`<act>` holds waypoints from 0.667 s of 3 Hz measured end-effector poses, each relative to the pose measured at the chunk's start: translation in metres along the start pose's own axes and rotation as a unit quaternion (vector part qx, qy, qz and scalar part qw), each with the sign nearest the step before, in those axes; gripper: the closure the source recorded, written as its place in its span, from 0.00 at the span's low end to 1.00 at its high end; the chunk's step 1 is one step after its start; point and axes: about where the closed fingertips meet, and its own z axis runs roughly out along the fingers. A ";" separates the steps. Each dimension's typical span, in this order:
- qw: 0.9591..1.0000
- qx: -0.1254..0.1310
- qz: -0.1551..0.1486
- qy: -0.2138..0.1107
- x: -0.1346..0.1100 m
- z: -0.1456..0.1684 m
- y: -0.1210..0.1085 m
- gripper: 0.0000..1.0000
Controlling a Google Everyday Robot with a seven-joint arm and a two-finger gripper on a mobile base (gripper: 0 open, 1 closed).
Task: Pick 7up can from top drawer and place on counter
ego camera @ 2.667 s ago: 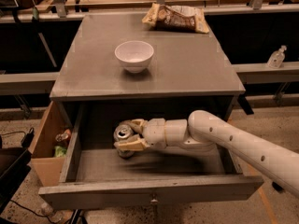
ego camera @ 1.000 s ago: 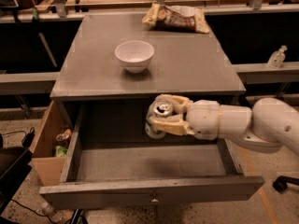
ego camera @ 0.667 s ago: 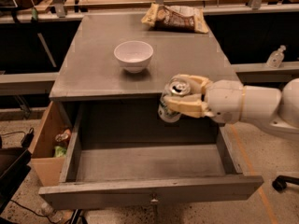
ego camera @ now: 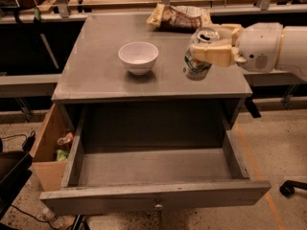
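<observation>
The 7up can point(ego camera: 196, 66) is whitish-silver with green markings and a silver top. My gripper point(ego camera: 211, 47) is shut on the can and holds it tilted in the air above the right part of the grey counter point(ego camera: 100, 47). The arm reaches in from the right. The top drawer point(ego camera: 153, 169) is pulled wide open below the counter, and its grey inside holds nothing. Its front panel has a small metal knob point(ego camera: 157, 205).
A white round bowl point(ego camera: 138, 57) stands on the counter, left of the can. A crumpled snack bag point(ego camera: 177, 17) lies at the counter's back right. A brown cardboard box point(ego camera: 50, 147) with scraps sits left of the drawer. Wooden workbenches run behind.
The can was lifted out of the drawer by my gripper and carried up and to the right. It now hangs above the counter's right side.
</observation>
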 end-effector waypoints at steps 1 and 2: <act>0.999 0.021 -0.011 0.022 -0.009 0.009 -0.038 1.00; 0.998 0.039 -0.020 0.049 -0.002 0.026 -0.065 1.00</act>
